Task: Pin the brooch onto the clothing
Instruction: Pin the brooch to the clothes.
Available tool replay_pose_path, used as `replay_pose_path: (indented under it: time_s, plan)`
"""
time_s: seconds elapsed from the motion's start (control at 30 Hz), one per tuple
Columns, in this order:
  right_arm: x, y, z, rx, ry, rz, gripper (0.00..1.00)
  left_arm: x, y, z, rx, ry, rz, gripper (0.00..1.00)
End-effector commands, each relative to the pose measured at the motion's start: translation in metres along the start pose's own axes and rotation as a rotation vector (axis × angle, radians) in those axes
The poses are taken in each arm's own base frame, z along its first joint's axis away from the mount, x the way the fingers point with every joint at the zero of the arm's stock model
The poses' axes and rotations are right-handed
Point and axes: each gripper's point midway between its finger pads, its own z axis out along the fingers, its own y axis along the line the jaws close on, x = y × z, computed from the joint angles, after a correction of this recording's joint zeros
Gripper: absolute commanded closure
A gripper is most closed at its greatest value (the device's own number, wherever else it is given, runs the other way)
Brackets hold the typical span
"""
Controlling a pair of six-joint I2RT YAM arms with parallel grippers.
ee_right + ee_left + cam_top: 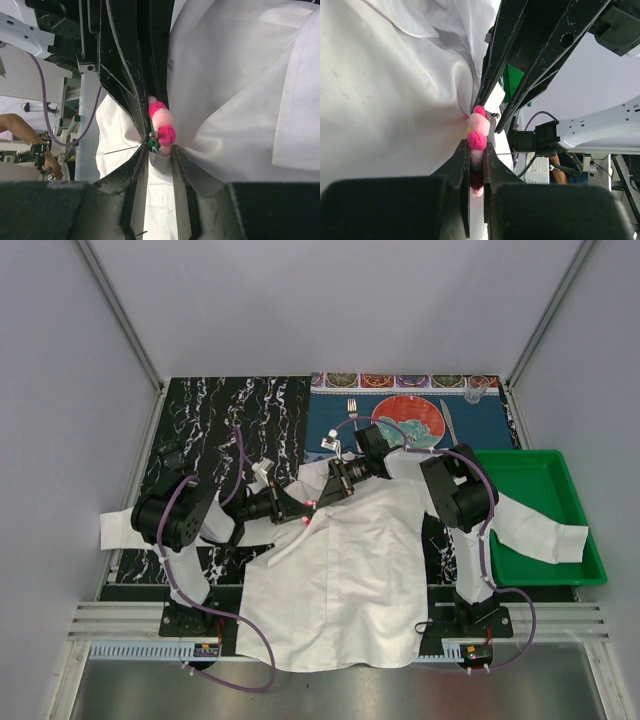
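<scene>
The clothing (340, 580), a white shirt, lies spread front-up between the arms, with a fold lifted near the collar. The brooch (478, 131), pink with a green back and a thin wire pin, is pressed against that fold (385, 100). My left gripper (476, 146) is shut on the brooch's lower petals. From the opposite side my right gripper (160, 151) has its tips on both sides of the brooch (162, 127), closing on it together with the cloth (240, 100). In the top view the two grippers (305, 506) (322, 496) meet tip to tip over the shirt's upper left chest.
A red-and-teal plate (411, 422) with a fork (352, 408) and a knife (449, 422) lies on a blue mat behind the shirt. A green tray (540, 515) stands at the right with a sleeve draped into it. The black marbled table (220, 430) lies at the back left.
</scene>
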Motion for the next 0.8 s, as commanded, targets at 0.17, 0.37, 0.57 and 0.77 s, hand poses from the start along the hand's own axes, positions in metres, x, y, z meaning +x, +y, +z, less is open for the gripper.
replay_pose_path:
  time_s: [0.17, 0.37, 0.57, 0.77]
  plan:
    - [-0.012, 0.019, 0.005, -0.093, -0.018, -0.008, 0.8, -0.032, -0.049, 0.001, 0.193, -0.11, 0.272, 1.0]
    - [-0.01, 0.022, 0.004, -0.098, -0.012, -0.006, 1.0, -0.032, -0.049, 0.001, 0.193, -0.111, 0.268, 1.0]
    - [-0.009, 0.029, 0.002, -0.125, -0.003, 0.004, 0.8, -0.032, -0.05, 0.0, 0.199, -0.112, 0.277, 1.0]
    - [-0.002, 0.02, 0.003, -0.096, 0.001, 0.038, 0.6, -0.035, -0.053, -0.001, 0.208, -0.12, 0.285, 1.0]
